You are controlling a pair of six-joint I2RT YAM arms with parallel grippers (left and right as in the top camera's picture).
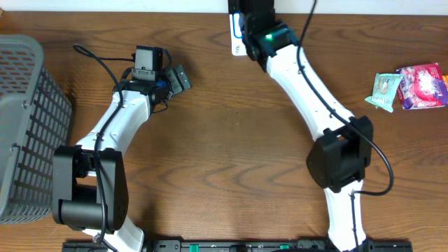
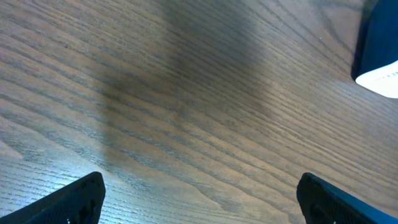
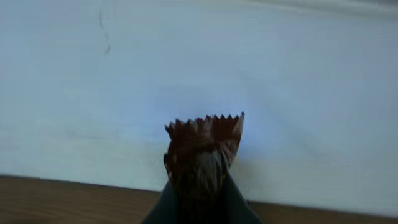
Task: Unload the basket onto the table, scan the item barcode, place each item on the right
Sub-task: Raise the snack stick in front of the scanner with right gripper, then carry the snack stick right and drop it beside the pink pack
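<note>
The item, a dark red wrapper with a zigzag-cut end, sticks up from my right gripper, whose jaws are shut on it. It is held close in front of a pale white surface. From overhead the right gripper is at the table's far edge beside a white and blue device, and the arm hides the item. My left gripper hangs open over bare wood at the back left. Its two fingertips are wide apart with nothing between them.
A grey mesh basket stands at the left edge. A teal packet and a pink and purple packet lie at the far right. A dark blue and white object shows at the left wrist view's top right.
</note>
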